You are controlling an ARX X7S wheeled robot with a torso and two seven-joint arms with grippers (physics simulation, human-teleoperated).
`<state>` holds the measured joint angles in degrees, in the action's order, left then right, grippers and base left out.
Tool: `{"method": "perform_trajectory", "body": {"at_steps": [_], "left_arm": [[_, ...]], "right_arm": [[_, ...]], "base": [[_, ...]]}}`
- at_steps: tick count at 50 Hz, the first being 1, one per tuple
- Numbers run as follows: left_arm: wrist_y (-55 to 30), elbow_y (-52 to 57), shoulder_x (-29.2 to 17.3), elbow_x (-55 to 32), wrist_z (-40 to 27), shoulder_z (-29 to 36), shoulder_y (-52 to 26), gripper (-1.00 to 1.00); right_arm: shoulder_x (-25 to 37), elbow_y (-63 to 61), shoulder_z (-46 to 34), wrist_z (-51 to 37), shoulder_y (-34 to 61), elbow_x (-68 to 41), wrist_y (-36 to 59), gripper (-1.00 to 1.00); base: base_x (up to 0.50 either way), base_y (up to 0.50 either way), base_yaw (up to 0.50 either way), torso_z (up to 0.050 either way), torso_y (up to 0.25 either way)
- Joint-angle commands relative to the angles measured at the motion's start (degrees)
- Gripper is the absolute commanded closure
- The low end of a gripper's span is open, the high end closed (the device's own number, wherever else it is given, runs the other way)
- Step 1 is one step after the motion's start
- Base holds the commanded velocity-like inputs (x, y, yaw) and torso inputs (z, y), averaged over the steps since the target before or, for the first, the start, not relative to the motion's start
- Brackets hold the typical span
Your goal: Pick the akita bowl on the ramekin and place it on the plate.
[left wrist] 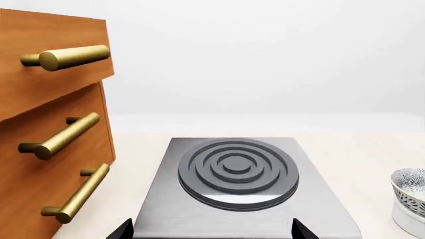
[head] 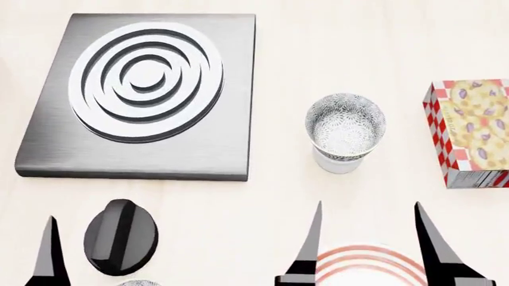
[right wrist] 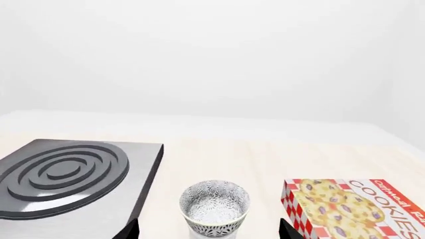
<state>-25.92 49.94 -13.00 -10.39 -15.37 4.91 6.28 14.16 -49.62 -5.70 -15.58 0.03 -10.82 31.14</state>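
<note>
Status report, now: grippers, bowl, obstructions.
Right gripper open, empty, over plate. Left gripper open. Akita bowl on ramekin. Path clear.

Speckled akita bowl (head: 346, 126) sits upright atop white ramekin (head: 337, 163); red-ringed plate (head: 368, 266) nearby, apart.

A plain white wall (right wrist: 212, 55) rises behind a wooden drawer cabinet (left wrist: 50, 129).

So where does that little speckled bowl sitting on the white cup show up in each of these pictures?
Head view: the akita bowl sits on the ramekin, right of centre, between the stove plate and the cookie box.
Right wrist view: bottom centre, between the same two.
Left wrist view: cut off at the right edge.
Shared landmark: the stove plate with its rings, in all three.
</note>
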Motion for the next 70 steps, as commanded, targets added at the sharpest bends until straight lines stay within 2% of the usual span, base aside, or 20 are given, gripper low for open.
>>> {"method": "perform_trajectory", "body": {"at_steps": [1,5,7,8,17,20,21,25,27,34,37,38,40,43,48,55,70], "left_arm": [[-0.67,-0.03,-0.27,-0.49,-0.52,0.23,-0.44,-1.00],[-1.45,0.06,-0.69,1.62,-1.67,1.27,-0.71,-1.00],[-1.62,0.26,-0.80,1.26,-1.49,1.37,-0.81,-1.00],[1.32,-0.09,-0.77,-0.13,-0.33,0.83,0.06,-1.00],[-0.17,-0.19,-1.16,0.43,-1.23,1.46,-0.08,-1.00],[-0.51,-0.64,-1.22,0.17,-1.21,1.60,-0.19,-1.00],[-0.43,-0.92,-1.22,0.05,-1.17,1.62,-0.14,-1.00],[-0.47,-1.71,-1.29,-0.11,-1.29,1.62,-0.23,-1.00],[-0.75,-1.54,-1.43,-0.33,-1.33,1.48,-0.20,-1.00],[-0.94,-1.57,-1.87,-0.36,-1.43,1.74,0.09,-1.00],[-1.43,-1.07,-2.00,-0.96,-1.41,1.50,-0.01,-1.00],[-1.45,-1.11,-1.95,-1.21,-1.44,1.31,-0.04,-1.00],[-1.49,-1.11,-2.06,-1.01,-1.56,1.50,-0.09,-1.00],[-1.15,-1.40,-2.21,-0.80,-1.60,1.83,-0.04,-1.00],[-1.02,-1.96,-2.35,-0.83,-1.86,1.81,-0.47,-1.00],[-0.60,-2.95,-2.45,-1.48,-1.88,1.66,-0.58,-1.00],[0.05,-2.95,-3.03,-2.28,-2.37,1.15,-0.29,-1.00]], "right_arm": [[0.35,-0.14,-0.34,-0.38,0.40,-0.31,0.51,-1.00],[0.47,-0.16,-0.56,-0.61,0.24,-0.21,0.58,-1.00],[0.54,-0.34,-0.59,-0.68,0.20,-0.28,0.62,-1.00],[0.59,-0.22,-0.62,-0.64,0.09,-0.26,0.36,-1.00],[1.01,0.11,0.90,1.21,0.87,-3.33,-1.72,-1.00],[2.99,-3.07,1.09,2.03,4.53,-4.94,3.63,-1.00],[4.07,-3.50,3.71,6.45,8.50,-13.54,7.77,-1.00],[6.67,-3.86,9.27,6.63,19.23,-24.28,20.92,-1.00],[9.21,-3.06,8.26,7.39,23.94,-26.13,25.54,-1.00],[18.05,6.82,-1.49,15.72,41.85,-26.06,33.24,-1.00],[19.51,10.87,-4.60,19.71,47.80,-26.77,34.94,-1.00],[21.12,12.88,-8.51,21.87,51.10,-25.13,34.94,-1.00],[21.66,15.42,-10.44,25.49,54.07,-26.60,36.27,-1.00],[24.01,21.74,-18.17,31.58,60.57,-23.41,35.14,-1.00],[24.73,28.93,-25.17,37.48,67.69,-20.79,35.14,-1.00],[24.87,37.17,-33.10,43.58,72.34,-17.36,33.22,-1.00],[21.87,54.52,-48.60,55.92,84.91,-10.01,30.96,-1.00]], "base": [[0.00,0.00,0.00,0.000,0.000],[0.00,0.00,0.00,0.000,0.000],[0.00,0.00,0.00,0.000,0.000],[0.00,0.00,0.00,0.000,0.000],[0.00,0.00,0.00,0.000,0.000],[0.00,0.00,0.00,0.000,0.000],[0.00,0.00,0.00,0.000,0.000],[0.00,0.00,0.00,0.000,0.000],[0.00,0.00,0.00,0.000,0.000],[0.00,0.00,0.00,0.000,0.000],[0.00,0.00,0.00,0.000,0.000],[0.00,0.00,0.00,0.000,0.000],[0.00,0.00,0.00,0.000,0.000],[0.00,0.00,0.00,0.000,0.000],[0.00,0.00,0.00,0.000,0.000],[0.00,0.00,0.00,0.000,0.000],[0.00,0.00,0.00,0.000,0.000]]}}
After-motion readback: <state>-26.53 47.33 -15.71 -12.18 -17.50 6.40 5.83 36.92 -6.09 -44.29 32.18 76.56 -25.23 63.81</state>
